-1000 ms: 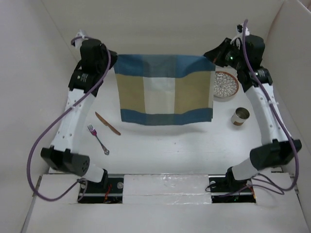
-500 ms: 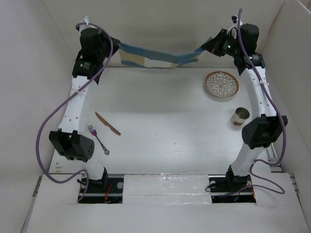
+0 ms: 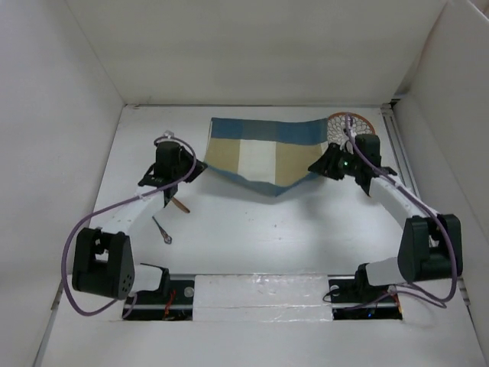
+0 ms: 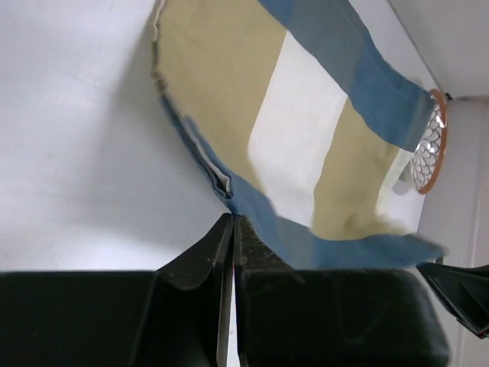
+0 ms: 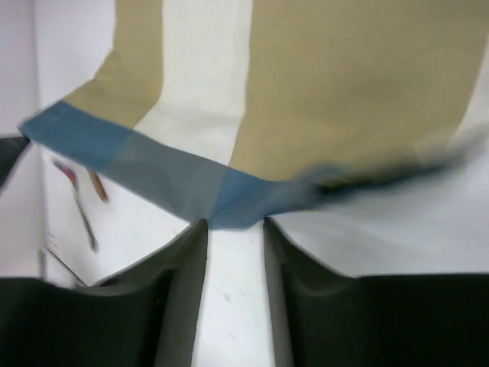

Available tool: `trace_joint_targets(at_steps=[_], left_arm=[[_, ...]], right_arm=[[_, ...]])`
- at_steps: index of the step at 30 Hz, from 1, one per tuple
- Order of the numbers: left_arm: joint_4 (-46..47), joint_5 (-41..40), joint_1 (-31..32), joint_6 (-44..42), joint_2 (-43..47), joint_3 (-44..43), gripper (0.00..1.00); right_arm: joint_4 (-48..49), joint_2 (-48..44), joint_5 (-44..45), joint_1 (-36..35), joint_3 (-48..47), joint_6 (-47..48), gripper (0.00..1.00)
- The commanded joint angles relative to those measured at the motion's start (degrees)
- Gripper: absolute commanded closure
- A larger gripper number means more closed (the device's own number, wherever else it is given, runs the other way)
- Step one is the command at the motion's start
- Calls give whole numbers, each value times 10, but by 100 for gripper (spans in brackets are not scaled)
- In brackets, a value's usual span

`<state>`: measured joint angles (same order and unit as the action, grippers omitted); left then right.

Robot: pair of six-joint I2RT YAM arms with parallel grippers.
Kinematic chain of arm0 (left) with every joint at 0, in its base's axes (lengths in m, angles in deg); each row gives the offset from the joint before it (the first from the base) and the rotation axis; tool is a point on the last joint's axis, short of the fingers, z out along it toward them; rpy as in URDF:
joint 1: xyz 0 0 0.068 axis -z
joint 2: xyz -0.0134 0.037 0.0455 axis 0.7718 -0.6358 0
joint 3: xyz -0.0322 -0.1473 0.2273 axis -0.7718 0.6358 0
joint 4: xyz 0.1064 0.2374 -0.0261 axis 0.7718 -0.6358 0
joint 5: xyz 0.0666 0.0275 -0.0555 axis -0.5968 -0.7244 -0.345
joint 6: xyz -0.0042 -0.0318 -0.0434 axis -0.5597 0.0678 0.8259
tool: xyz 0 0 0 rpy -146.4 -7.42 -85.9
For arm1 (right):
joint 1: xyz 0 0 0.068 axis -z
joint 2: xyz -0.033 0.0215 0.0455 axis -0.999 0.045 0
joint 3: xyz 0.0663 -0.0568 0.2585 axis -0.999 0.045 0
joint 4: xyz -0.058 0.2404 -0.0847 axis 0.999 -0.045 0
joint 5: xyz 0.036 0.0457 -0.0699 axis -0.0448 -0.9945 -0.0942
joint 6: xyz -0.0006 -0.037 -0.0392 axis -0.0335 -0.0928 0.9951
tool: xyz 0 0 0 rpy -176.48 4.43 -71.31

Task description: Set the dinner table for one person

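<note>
**Top view.** Only the placemat's far part lies on the dinner table [image 3: 260,237], towards the far side; its near edge is still in the air. Its far-right corner touches or overlaps the plate [image 3: 357,122]; I cannot tell which. The near edge is not straight: it runs down to a point at mid-table, so there is slack in the cloth. Left gripper [image 3: 195,173] is at the near-left corner and right gripper [image 3: 317,168] at the near-right corner. Knife [image 3: 180,205] and fork [image 3: 162,229] lie on bare table just on the near side of the left gripper.

**Left wrist.** Jaws are pressed together with the blue hem running into their tip. As far as I can judge, they are closed on the placemat corner. There is a small fold in the hem just ahead of the tips. The plate rim shows past the far corner.

**Right wrist.** Blurred. Jaws stand apart, with the blue corner at their mouth but not pinched, so this side holds nothing.

**Judgement.** The step in hand is laying the mat flat.
- The left arm should draw its corner outward and a little nearer, to square the near edge and take up the slack.
- It should lower the corner to the table before letting go.
- It should stay low and stop short of the knife and fork — dragging cloth over them would scatter them.
- The corner at the plate wants freeing, or the plate will be awkward to lift.
</note>
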<state>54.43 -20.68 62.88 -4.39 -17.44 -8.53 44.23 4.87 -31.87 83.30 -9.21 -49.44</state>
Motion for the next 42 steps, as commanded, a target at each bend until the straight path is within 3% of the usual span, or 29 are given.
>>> trace_joint_targets(at_steps=[1,4,5,6,8,11,15,19,22,26,27,31,35,42], left_arm=[[79,15,-1,18,94,40,100],[47,21,-1,11,143,83,100],[37,21,-1,4,156,88,100],[11,6,-1,4,169,97,100],[-5,-2,-1,-3,216,103,80],[-20,-8,-1,-11,264,103,31],[40,12,-1,-25,240,108,0],[119,84,-1,-57,78,32,0],[109,89,-1,-69,-64,-62,0],[19,80,5,-85,-236,-218,0],[-36,68,14,-91,-265,-288,0],[-151,-11,52,-113,-384,-423,0],[-188,-43,57,-98,-445,-451,0],[-190,-107,52,-67,-466,-395,0]], right_arm=[[83,-103,11,-7,50,6,55],[78,-188,49,-7,107,-4,21],[66,-209,65,-7,113,-4,5],[59,-243,78,-7,113,-4,0],[30,-260,89,-7,102,-4,0],[3,-255,83,-13,71,14,0],[19,-178,90,-26,50,35,0],[19,-37,90,-26,-10,48,0],[19,-10,102,-26,-22,48,0],[25,-4,108,-31,-23,36,0],[25,-4,108,-31,-23,36,0],[25,-4,108,-31,-23,36,0],[20,-10,108,-31,-17,47,0],[7,-43,97,-5,-17,52,0]])
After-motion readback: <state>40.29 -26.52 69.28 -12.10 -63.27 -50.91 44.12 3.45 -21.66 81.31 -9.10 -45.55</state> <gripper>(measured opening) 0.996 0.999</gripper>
